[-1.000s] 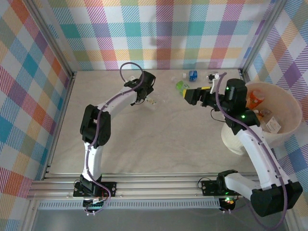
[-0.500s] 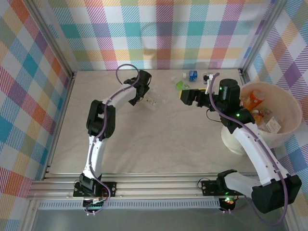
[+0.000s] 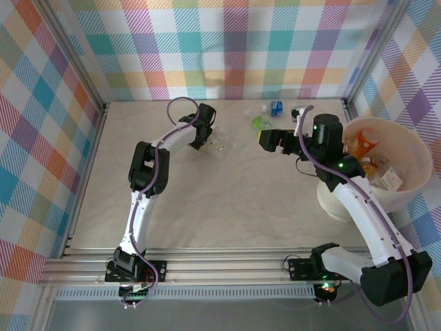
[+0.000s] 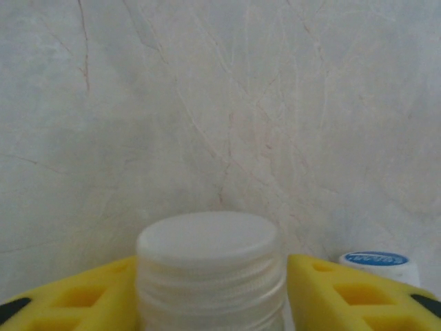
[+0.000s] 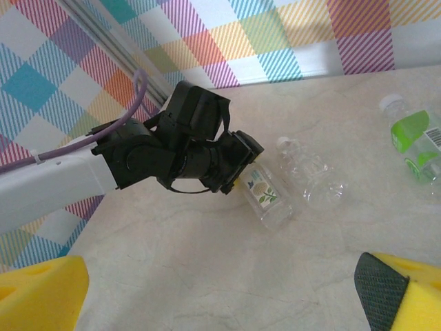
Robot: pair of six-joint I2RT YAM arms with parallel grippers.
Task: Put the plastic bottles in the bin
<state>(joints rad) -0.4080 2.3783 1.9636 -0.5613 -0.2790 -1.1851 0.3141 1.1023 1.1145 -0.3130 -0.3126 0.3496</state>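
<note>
Left gripper (image 5: 241,169): closed on the cap end of a labelled bottle (image 5: 266,198); in the left wrist view its yellow fingers (image 4: 76,293) sit against both sides of the white cap (image 4: 210,265).
Left arm: runs from its base at the near edge up the left half of the tabletop (image 3: 227,207). The elbow is bent, the forearm angles right toward the far edge, and the wrist is tipped down to the surface.
Labelled bottle: lies on its side near the far edge, left of the middle.
Clear bottle (image 5: 310,181): lies just beside the labelled one, on the side toward the right arm.
Right gripper (image 3: 264,140): jaws wide apart with nothing between them, hanging above the tabletop and aimed at the left gripper.
Right arm: rises from the near right corner and passes in front of the bin (image 3: 413,148), with the forearm pointing left.
Green-labelled bottle (image 3: 260,123): near the right gripper, toward the far edge.
Blue-labelled bottle (image 3: 277,107): by the far edge.
Bin: at the right edge toward the far right corner, with orange-labelled bottles (image 3: 365,143) inside.
</note>
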